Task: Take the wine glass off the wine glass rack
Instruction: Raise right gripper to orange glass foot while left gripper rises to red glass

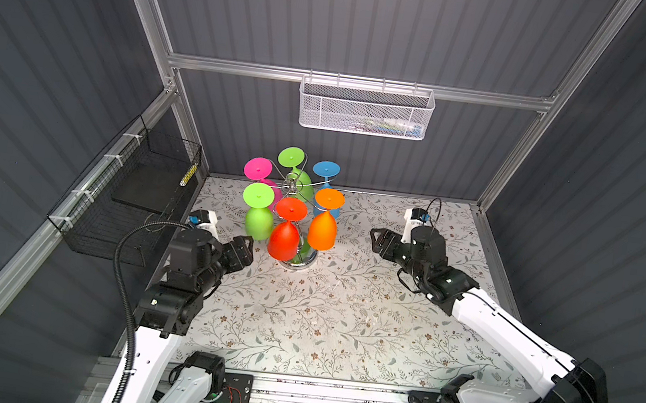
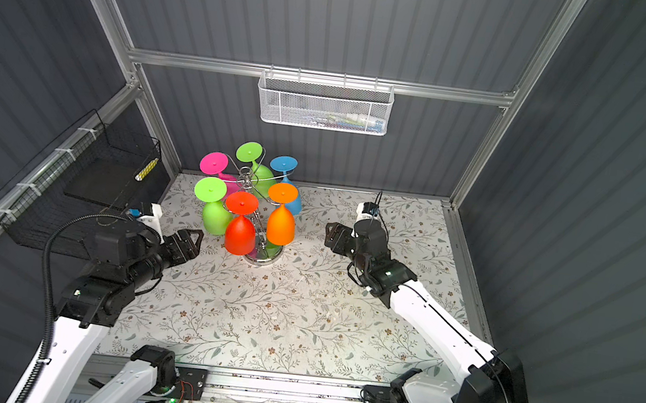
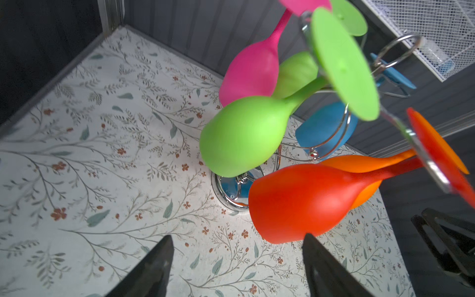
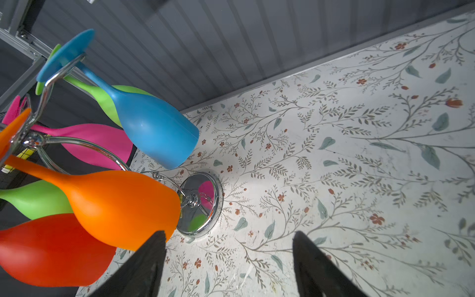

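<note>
In both top views the wine glass rack stands toward 11 o'clock on the floral-printed table, near the back wall. It is shiny chrome wire with curled arms, a looping stem and a round base.

Six matte, opaque glasses hang from it bowl-down, their flat disc feet on top. Around the hub:
- pink glass at 10 o'clock
- far green glass at 12
- blue glass at 2
- orange glass at 4
- red glass at 6
- near green glass at 8

There are two claws. The left claw sits at 8 o'clock of the base and the right claw at 3 o'clock. Both have their jaws apart, hold nothing and stand clear of the bowls.

The left wrist view shows the base half hidden behind the near green and red bowls, with the left claw spread over bare table. Only the right wrist view shows the mirror base nearly whole, reflecting pink and green, with wire coiled at the stem's foot; there the right claw gapes beside the orange bowl.

Two baskets show in the top views. A white mesh basket hangs on the rail at 12 o'clock and a black wire basket on the wall at 9.
</note>
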`<state>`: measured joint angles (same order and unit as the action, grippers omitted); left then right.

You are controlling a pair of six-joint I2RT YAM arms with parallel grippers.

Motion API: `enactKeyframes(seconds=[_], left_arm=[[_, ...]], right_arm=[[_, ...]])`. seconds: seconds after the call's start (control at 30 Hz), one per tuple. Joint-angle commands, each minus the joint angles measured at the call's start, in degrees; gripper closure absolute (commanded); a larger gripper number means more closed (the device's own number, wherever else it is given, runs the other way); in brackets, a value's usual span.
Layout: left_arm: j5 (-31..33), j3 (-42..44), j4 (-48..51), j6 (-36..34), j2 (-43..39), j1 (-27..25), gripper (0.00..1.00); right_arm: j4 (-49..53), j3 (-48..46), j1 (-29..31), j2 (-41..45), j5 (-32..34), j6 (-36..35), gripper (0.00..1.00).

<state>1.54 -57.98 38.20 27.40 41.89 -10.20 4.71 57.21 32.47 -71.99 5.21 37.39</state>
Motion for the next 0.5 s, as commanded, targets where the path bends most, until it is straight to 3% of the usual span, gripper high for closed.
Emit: enactKeyframes(seconds=[0.0, 0.2, 0.47], left_arm=[[0.66, -7.16, 3.64, -8.31, 2.04, -0.44, 0.21], [-4.91, -17.39, 2.90, -17.11, 7.55, -0.43, 0.22], [-19.96, -26.82, -5.09, -22.97, 16.85, -0.39, 0.22]], right_arm=[[9.33, 5.24, -1.60, -1.07, -4.23, 3.54, 0.22], [9.21, 10.20, -2.32, -2.33, -14.47, 6.90, 0.24], [3.41, 12.99, -2.24, -4.85, -23.02, 17.01, 0.30]])
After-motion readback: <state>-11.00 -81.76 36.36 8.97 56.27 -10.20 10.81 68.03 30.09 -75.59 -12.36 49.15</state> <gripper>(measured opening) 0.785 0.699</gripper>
